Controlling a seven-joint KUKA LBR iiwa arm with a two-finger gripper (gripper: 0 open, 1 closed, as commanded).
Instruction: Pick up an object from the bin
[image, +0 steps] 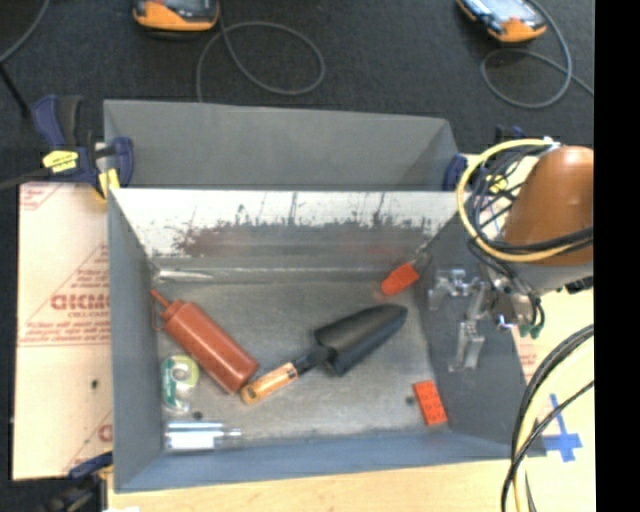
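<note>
Gripper (465, 330) (width impossible to tell) above right wall of scuffed grey bin (485, 405), near orange block (429, 403).

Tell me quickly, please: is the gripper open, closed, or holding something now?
Gripper: cannot be told from this view.

1 camera looks down into the whole bin (280, 150), tilted toward its far wall.

One red bottle (205, 345), one trowel (355, 335), one tape roll (180, 378), one clear tube (200, 436), two orange blocks (400, 279) (430, 403).
</note>
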